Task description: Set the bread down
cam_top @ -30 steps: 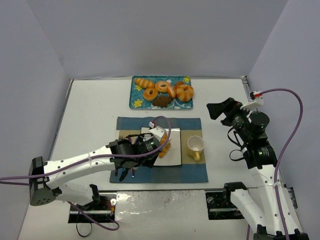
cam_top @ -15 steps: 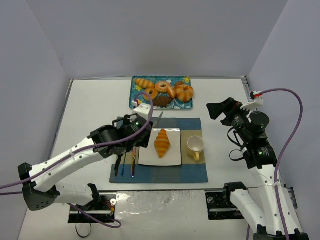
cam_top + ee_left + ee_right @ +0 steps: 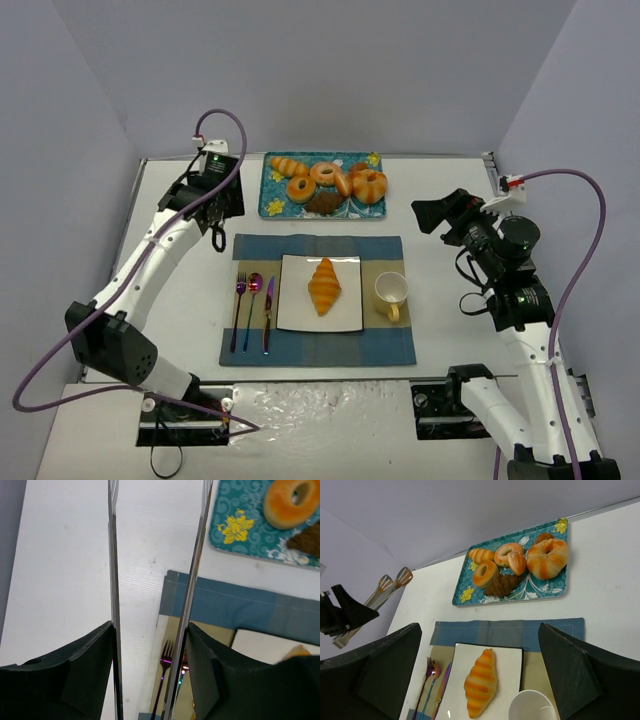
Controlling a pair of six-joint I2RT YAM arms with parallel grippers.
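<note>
The bread, a golden-orange ridged croissant, lies free on the white square plate, point toward the far side. It also shows in the right wrist view on the plate. My left gripper is far left of the plate, beside the tray's left end, shut on metal tongs whose arms stand apart and hold nothing. In its wrist view the left gripper hangs over bare table and the placemat's corner. My right gripper is open and empty, raised right of the mat, also seen in its wrist view.
A teal tray at the back holds donuts, croissants and a dark chocolate croissant. A yellow mug stands right of the plate. A fork, spoon and knife lie left of it on the blue placemat.
</note>
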